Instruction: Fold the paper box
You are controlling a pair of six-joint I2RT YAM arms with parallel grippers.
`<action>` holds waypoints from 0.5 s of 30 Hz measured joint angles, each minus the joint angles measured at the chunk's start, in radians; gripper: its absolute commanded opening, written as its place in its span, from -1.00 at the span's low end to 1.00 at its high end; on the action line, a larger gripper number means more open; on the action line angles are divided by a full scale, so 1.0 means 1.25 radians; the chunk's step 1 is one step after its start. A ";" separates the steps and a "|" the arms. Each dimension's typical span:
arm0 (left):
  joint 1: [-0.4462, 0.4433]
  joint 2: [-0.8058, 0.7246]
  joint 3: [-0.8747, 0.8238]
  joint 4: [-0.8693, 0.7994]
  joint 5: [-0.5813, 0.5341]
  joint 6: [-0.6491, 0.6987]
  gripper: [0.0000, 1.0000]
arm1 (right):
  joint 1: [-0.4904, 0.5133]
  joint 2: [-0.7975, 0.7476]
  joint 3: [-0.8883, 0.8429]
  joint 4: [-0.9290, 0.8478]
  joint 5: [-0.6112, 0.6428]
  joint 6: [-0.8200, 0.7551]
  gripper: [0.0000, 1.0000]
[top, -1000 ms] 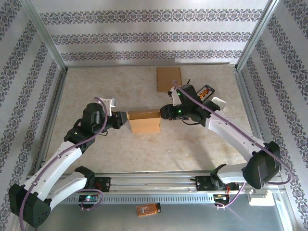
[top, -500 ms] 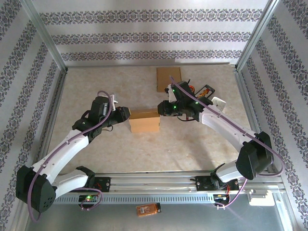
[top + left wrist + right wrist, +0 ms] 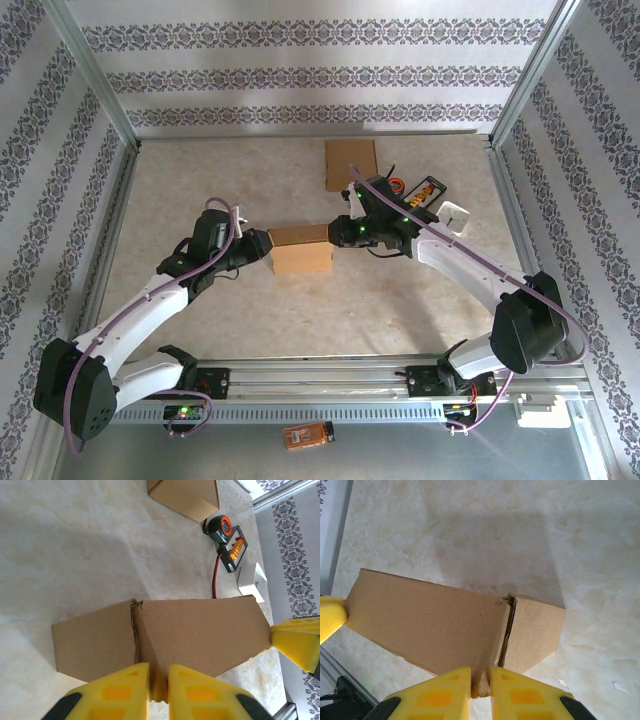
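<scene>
Left tool (image 3: 262,245): at the left end of the paper box (image 3: 302,252), reaching in from the side so the end wall faces its fingers.
Left tool, opening: narrow; in the left wrist view the yellow fingers (image 3: 120,685) stand almost together with a thin cardboard edge pinched between them.
Left tool, likely purpose: judged to steady that end, or press its flap, while the other end is worked.
Paper box, place: between the two tools, touching both, resting on the counter (image 3: 200,170) just ahead of each tool's fingertips.
Paper box, condition: partly formed; a torn-looking seam runs down one corner in both wrist views, and the top panel slopes rather than lying square. Folding is judged to be unfinished.
Right tool (image 3: 340,230): at the right end of the paper box, opposite the left tool, so the box is braced from both ends.
Right tool, opening: narrow; its fingers (image 3: 445,690) close on the lower cardboard edge beside the seam.
Spare cardboard (image 3: 351,163): another box, standing on the counter, beyond the right tool, well apart from it and untouched.
Tape measure (image 3: 220,526): beyond the right tool, near its arm.
White block (image 3: 455,215): to the outer side of the right tool, near the tape measure.
</scene>
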 measured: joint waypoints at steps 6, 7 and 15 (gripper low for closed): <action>0.000 -0.041 -0.001 -0.008 -0.049 0.017 -0.06 | -0.002 -0.002 0.019 -0.009 0.001 0.008 -0.39; 0.001 -0.049 0.000 -0.008 -0.057 0.020 -0.01 | -0.006 -0.002 0.027 -0.009 0.001 0.008 -0.37; 0.006 -0.049 0.011 -0.008 -0.076 0.029 0.11 | -0.017 0.005 0.047 -0.012 0.003 -0.001 -0.30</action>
